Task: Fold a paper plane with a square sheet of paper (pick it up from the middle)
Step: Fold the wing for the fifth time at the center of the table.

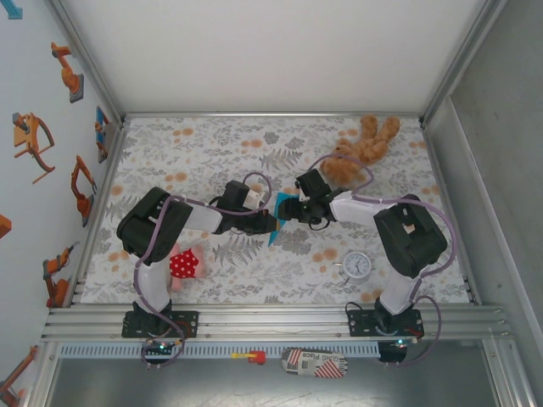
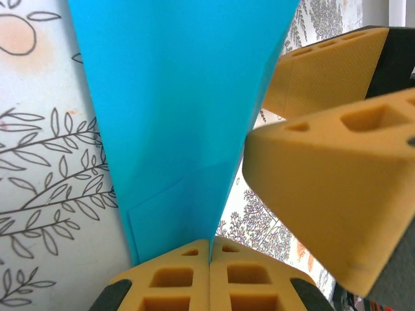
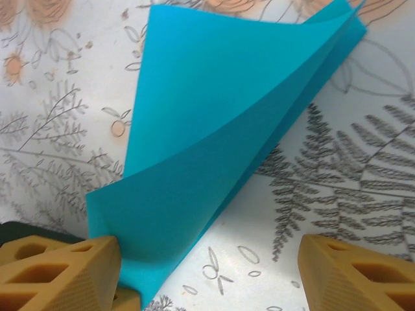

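- The thin, folded turquoise-blue sheet of paper (image 1: 279, 217) is located nearer than, and left of, the plush brown teddy bear (image 1: 361, 153).
- Its narrow end is clamped between the closed left gripper (image 2: 209, 258).
- The right gripper (image 3: 211, 272) is spread apart, with one finger beside the sheet.

Top faces down; wrists near, share paper (image 2: 175, 116)
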### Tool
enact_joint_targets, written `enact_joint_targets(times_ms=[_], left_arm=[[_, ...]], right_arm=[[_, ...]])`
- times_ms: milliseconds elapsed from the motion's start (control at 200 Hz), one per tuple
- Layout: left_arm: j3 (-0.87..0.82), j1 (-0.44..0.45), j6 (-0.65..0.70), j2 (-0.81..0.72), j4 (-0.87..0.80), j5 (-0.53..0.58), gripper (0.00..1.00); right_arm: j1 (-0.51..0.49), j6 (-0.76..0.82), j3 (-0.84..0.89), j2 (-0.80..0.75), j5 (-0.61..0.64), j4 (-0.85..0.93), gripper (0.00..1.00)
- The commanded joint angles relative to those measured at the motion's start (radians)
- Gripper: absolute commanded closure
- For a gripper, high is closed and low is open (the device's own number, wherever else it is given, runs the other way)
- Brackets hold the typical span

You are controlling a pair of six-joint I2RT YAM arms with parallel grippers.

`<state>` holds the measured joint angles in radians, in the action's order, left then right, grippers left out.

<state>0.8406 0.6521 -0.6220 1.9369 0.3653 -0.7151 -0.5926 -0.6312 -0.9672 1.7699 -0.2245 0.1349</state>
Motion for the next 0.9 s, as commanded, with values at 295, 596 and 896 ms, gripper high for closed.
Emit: enact_joint_targets(times_ms=[295, 596, 896], left_arm=[[-0.06, -0.016, -0.011, 0.063, 0.023, 0.03, 0.98], [-0.058, -0.02, -0.024, 0.069, 0.034, 0.017, 0.99], [-0.052, -0.022, -0.025, 0.073, 0.029, 0.016, 0.97]], right_arm=[[0.04, -0.009, 0.055, -0.009, -0.056, -0.068, 0.38], [0.034, -0.011, -0.033, 0.087, 0.006, 0.063, 0.45], [0.008, -0.035, -0.136, 0.193, 0.061, 0.183, 0.42]])
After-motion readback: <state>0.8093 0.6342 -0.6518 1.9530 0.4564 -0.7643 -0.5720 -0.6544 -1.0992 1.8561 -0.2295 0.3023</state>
